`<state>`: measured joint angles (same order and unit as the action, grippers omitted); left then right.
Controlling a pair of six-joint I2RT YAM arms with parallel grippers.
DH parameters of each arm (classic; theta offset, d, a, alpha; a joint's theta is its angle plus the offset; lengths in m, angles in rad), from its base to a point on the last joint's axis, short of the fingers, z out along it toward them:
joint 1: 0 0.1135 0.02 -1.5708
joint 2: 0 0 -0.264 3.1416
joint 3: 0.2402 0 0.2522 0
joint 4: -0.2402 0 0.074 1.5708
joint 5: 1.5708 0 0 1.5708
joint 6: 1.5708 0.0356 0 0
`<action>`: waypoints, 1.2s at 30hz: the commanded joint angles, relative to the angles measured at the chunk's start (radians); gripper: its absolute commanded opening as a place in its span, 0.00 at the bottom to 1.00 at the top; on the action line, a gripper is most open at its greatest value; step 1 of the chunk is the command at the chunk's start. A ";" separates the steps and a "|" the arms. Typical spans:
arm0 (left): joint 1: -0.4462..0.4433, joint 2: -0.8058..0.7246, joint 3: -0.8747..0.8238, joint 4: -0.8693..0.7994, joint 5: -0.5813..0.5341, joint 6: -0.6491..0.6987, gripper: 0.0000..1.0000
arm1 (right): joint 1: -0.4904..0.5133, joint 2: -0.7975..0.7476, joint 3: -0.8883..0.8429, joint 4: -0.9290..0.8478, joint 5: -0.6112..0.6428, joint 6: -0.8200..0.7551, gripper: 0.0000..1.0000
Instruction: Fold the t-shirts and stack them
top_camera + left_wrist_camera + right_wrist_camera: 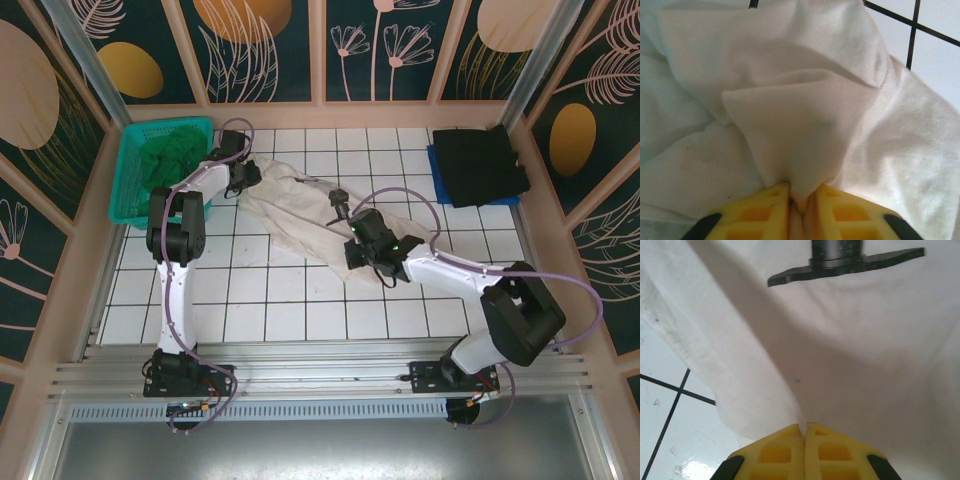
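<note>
**Top view.** The white shirt [295, 215] lay crumpled on the table [300, 310], mid-field, running diagonally between the two arms. The left gripper [250, 182] sat on its far-left end and the right gripper [350, 222] on its near-right part. The black shirt [480, 165] lay folded at the far right. The green shirt [165, 160] was bunched in the basket [128, 175] at the far left.

**Left wrist view.** The left gripper [801, 192] was clenched on a thick peak of the white shirt [800, 115], and the cloth fanned out from the jaws.

**Right wrist view.** The right gripper [804, 427] was closed tight. Only a thin ridge of the white shirt [865, 355] ran into its tips, near the hem.

**Hazards.**
- The right-hand bite appeared shallow, so tension during a lift or spread could pull the cloth free.
- The left-hand peak probably held more than one layer, so the shirt might open unevenly or stay twisted.
- Pulling the grippers apart too fast could tear either pinch loose.
</note>
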<state>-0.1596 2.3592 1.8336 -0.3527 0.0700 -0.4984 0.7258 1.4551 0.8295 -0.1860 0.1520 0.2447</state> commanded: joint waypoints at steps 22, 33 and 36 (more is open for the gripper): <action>0.001 -0.637 0.078 -0.047 -0.005 0.080 0.00 | -0.172 -0.417 0.283 -0.155 0.139 -0.179 0.00; 0.125 -0.229 0.866 0.244 0.171 -0.028 0.00 | -0.518 0.133 0.991 -0.083 0.041 -0.240 0.00; 0.127 -0.398 0.653 0.365 0.149 0.017 0.00 | -0.541 0.143 1.090 -0.091 0.000 -0.233 0.00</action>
<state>-0.0338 2.1235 2.5610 -0.2073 0.2192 -0.4839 0.1989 1.6386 1.8008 -0.2970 0.1864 0.0265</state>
